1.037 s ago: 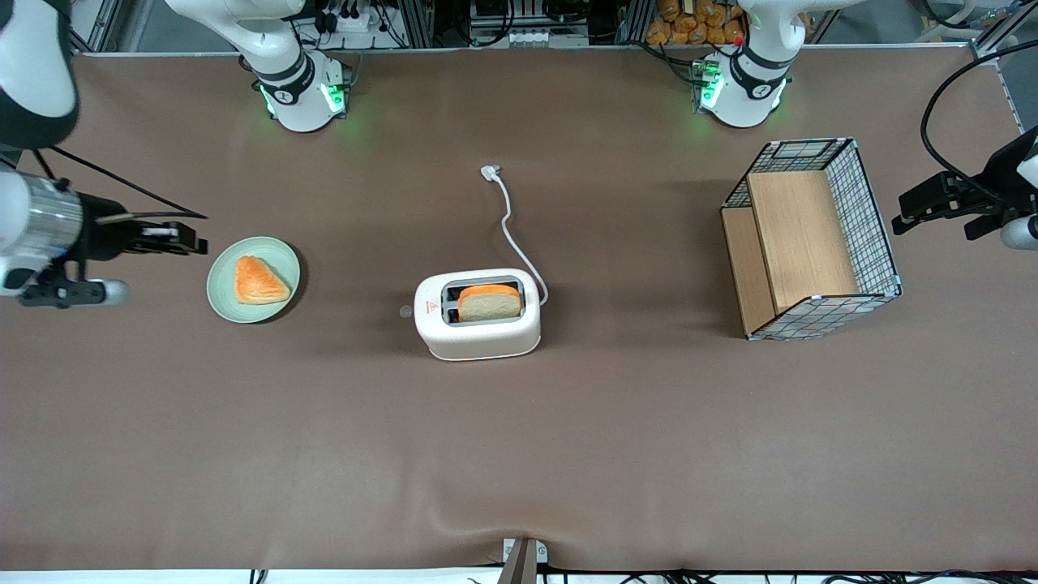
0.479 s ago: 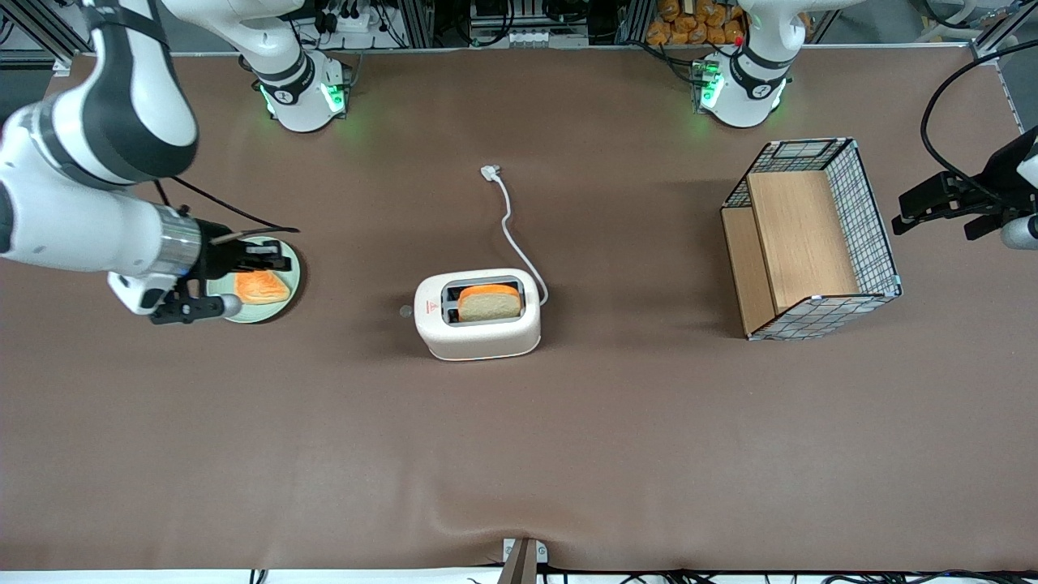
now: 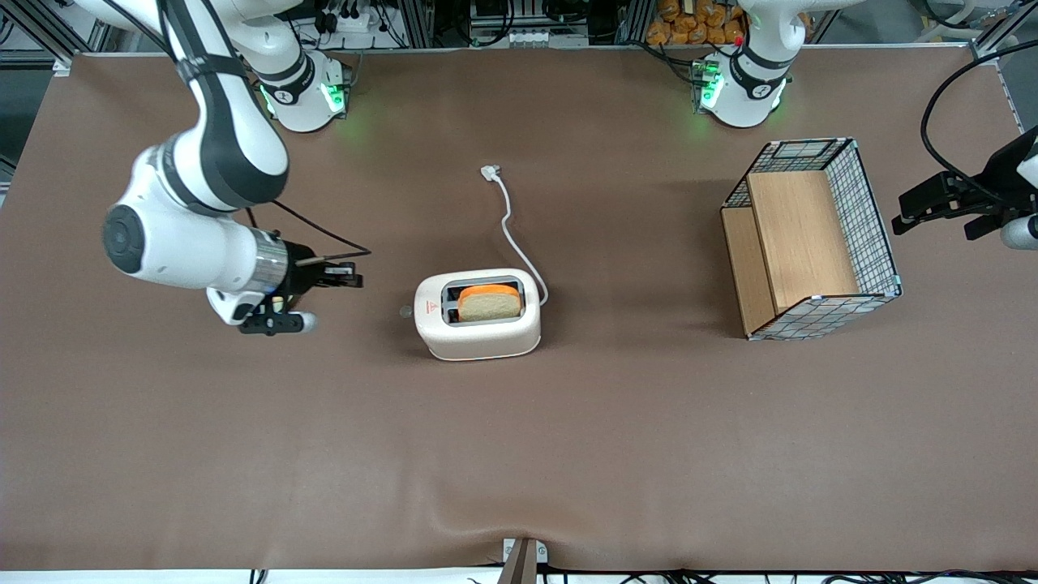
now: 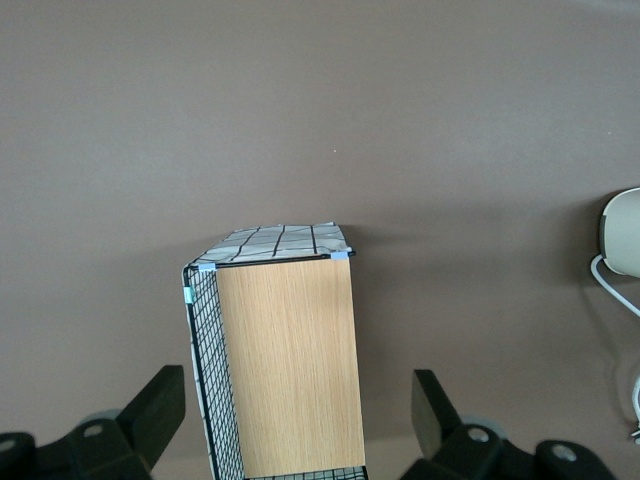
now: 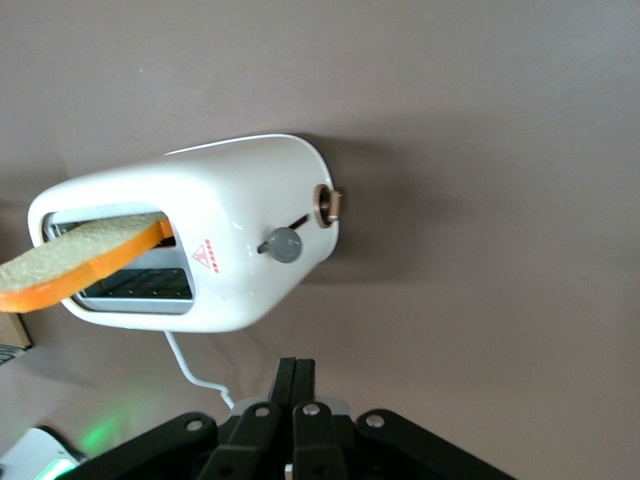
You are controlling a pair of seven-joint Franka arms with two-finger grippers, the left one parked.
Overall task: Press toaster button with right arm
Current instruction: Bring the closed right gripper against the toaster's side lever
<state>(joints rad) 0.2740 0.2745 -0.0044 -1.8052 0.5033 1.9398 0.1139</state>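
Brown counter, toaster near its middle, right arm reaching toward its short end.

The jaws hang above the counter, near the toaster's knob end but apart from it, pressed together to a narrow tip in the wrist view, where only their base and tip show. The button sticks out of the toaster's short end; from the front it is only a faint grey dot. A second round copper-rimmed dial sits on that end, its face edge-on and unreadable. Bread stands in a slot, part of it sunk out of sight. The cord trails from the toaster away from the front camera. A wire-and-wood rack stands toward the parked arm's end.
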